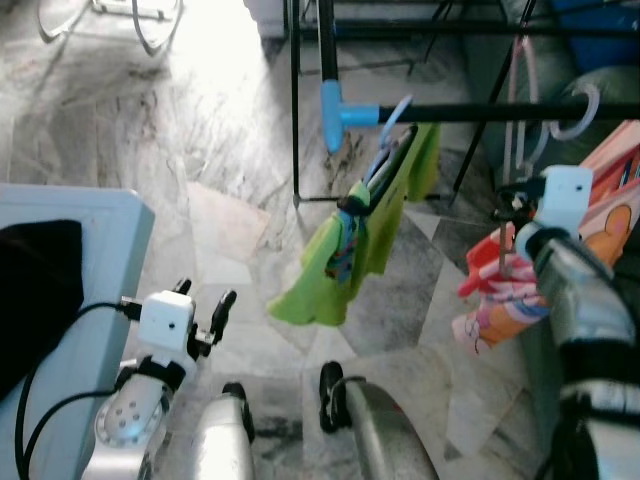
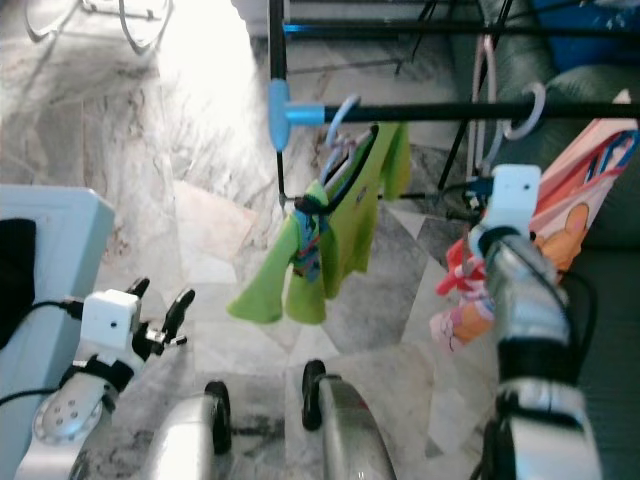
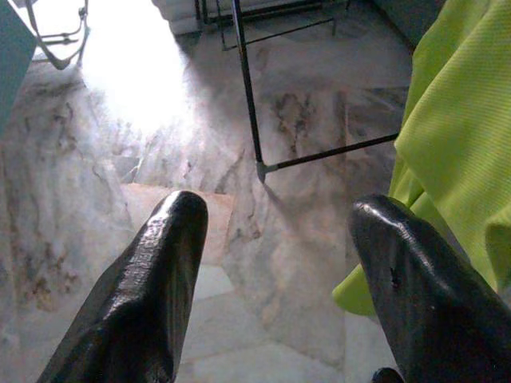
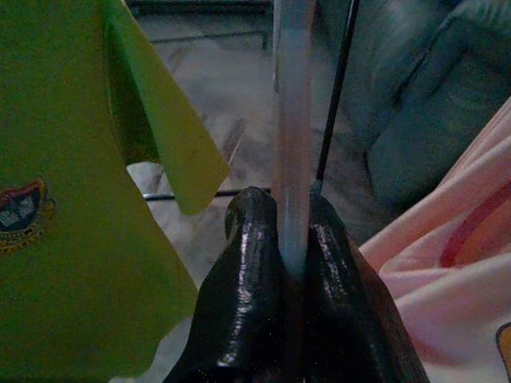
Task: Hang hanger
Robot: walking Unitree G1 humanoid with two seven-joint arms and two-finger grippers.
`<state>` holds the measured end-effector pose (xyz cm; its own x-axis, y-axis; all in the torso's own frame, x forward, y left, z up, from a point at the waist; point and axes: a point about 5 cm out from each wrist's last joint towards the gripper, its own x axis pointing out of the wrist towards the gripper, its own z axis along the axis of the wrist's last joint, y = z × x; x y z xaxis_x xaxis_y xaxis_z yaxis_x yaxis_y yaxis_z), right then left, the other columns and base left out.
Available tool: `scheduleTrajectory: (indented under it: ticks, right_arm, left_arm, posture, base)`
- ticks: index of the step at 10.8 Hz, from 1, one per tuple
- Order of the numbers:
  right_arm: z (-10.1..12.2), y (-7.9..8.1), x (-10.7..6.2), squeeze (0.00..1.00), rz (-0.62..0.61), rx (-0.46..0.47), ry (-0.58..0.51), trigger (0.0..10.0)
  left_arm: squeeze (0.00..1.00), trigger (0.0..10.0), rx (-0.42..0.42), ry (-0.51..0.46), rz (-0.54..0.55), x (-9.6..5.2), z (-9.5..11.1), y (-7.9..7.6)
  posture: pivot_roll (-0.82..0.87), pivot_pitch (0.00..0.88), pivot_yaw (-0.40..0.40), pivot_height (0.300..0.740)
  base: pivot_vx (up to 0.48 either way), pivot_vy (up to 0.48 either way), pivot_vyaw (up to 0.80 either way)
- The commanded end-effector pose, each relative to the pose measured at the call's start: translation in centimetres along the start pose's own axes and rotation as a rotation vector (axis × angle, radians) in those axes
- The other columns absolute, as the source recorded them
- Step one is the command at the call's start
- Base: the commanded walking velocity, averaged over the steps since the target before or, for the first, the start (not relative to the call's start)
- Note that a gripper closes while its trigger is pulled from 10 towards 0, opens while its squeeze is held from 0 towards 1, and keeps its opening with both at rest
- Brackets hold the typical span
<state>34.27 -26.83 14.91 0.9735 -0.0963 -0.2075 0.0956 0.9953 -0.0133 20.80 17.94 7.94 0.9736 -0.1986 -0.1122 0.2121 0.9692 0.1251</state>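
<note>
The right end effector pinches a pale hanger at the frame's right, its hook at the black rail beside a pink garment. Best to seat the hook fully before letting go, clear of the green shirt. The left end effector hangs wide and idle, lower left.

We see strong light pouring in from the far end, blowing out a white patch of glare on the marble floor. The head views look slightly soft. Our right wrist view is dim and bluish, with the pale hanger blurred close up.
</note>
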Motion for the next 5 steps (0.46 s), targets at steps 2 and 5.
scheduleTrajectory:
  ticks: [2,5]
  right_arm:
    - [-3.4,-1.1,-0.1,0.0,-0.024,0.088,0.175,10.0]
    - [-4.6,-0.2,-1.3,1.0,0.05,0.057,0.103,10.0]
  left_arm:
    - [0.0,10.0,0.005,0.039,0.022,-0.5,-1.0,-0.2]
    - [0.0,10.0,0.012,0.04,0.025,-0.2,-1.0,-0.2]
  posture:
    - [0.07,0.326,-0.071,0.74]
    - [0.07,0.315,-0.062,0.74]
  base:
    - [0.0,0.0,0.0]
    - [0.0,0.0,0.0]
